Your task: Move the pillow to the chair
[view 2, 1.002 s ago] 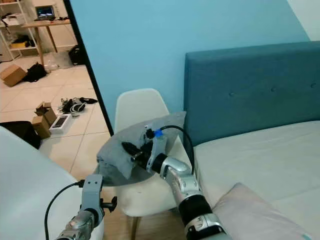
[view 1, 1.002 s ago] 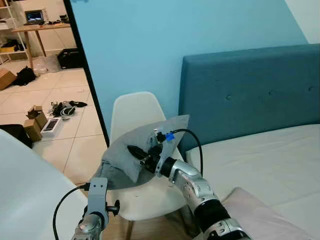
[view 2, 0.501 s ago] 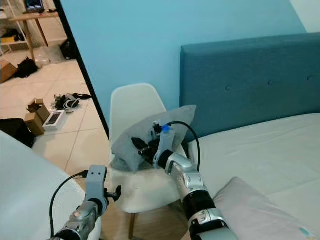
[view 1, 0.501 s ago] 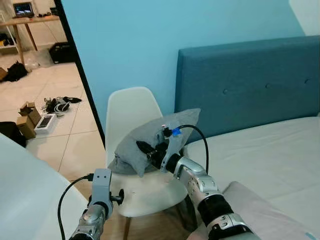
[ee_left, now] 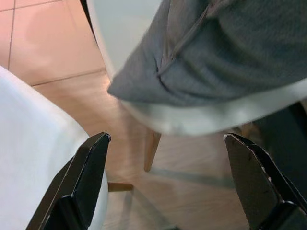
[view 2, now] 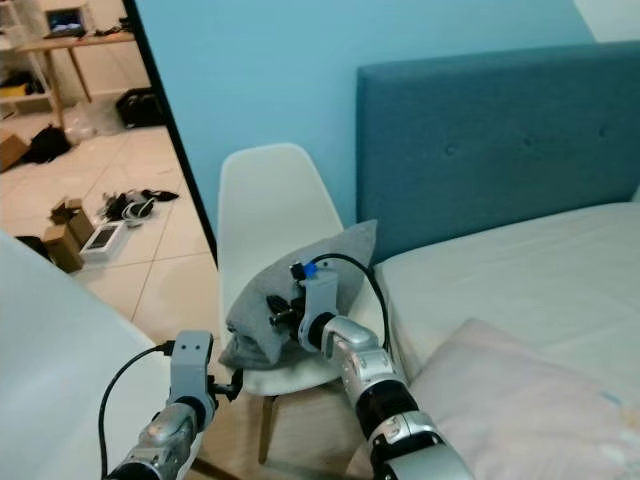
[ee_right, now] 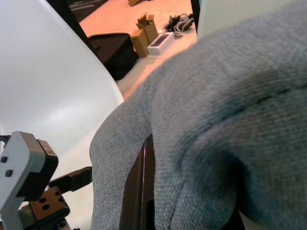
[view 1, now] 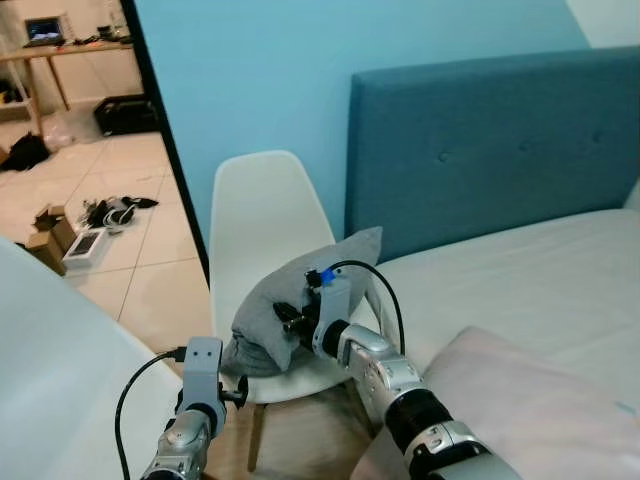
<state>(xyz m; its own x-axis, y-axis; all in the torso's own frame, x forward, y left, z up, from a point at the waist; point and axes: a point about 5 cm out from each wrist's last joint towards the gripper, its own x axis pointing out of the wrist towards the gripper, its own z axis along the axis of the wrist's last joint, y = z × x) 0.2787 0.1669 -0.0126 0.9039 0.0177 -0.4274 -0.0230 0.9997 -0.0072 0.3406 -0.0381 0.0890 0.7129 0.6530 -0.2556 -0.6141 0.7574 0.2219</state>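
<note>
On the white chair (view 1: 262, 215) beside the bed (view 1: 520, 270), the grey pillow (view 1: 275, 305) is resting on the seat, leaning toward the backrest, while the right gripper (view 1: 290, 318) is pinching its fabric, probably steadying it before release. In the right eye view, the left gripper (view 2: 190, 362) is hovering below the seat's front edge. From the left wrist, its 2 fingers (ee_left: 84, 177) are standing spread wide, empty, under the pillow's overhang. From the right wrist, grey cloth is folding around a dark finger (ee_right: 144, 191).
</note>
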